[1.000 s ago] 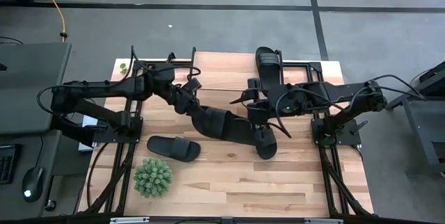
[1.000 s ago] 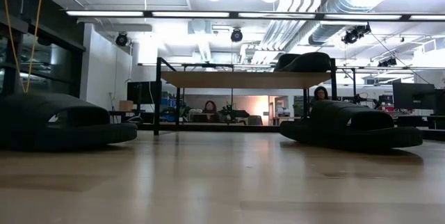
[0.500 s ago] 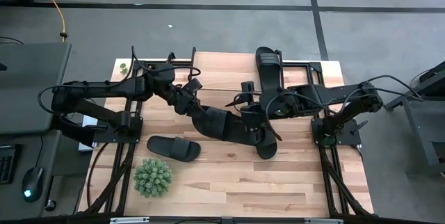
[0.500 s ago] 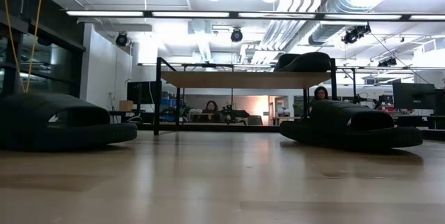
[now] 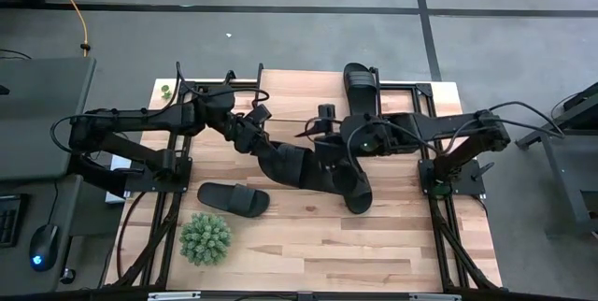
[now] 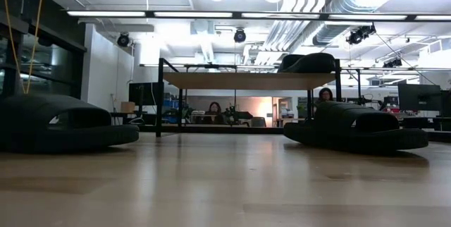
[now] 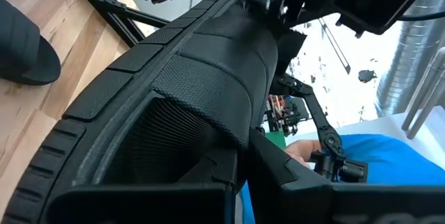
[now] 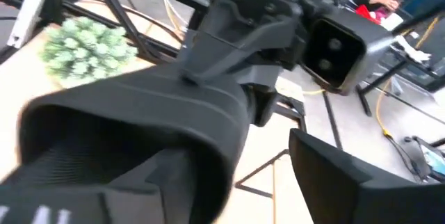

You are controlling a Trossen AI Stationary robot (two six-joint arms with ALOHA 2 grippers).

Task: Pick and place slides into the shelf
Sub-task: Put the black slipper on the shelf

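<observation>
Right end effector (image 5: 327, 151) nearer held slide (image 5: 297, 164)

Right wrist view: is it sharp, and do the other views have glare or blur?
Right wrist view: motion-blurred, the held slide smeared. Low view: bright ceiling strips glare, and the near tabletop is soft. High view: even light, crisp.

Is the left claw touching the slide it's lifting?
Touching. The left wrist view shows the slide filling the frame right at the left claw; the high view shows that slide at the arm's tip, over the table.
</observation>
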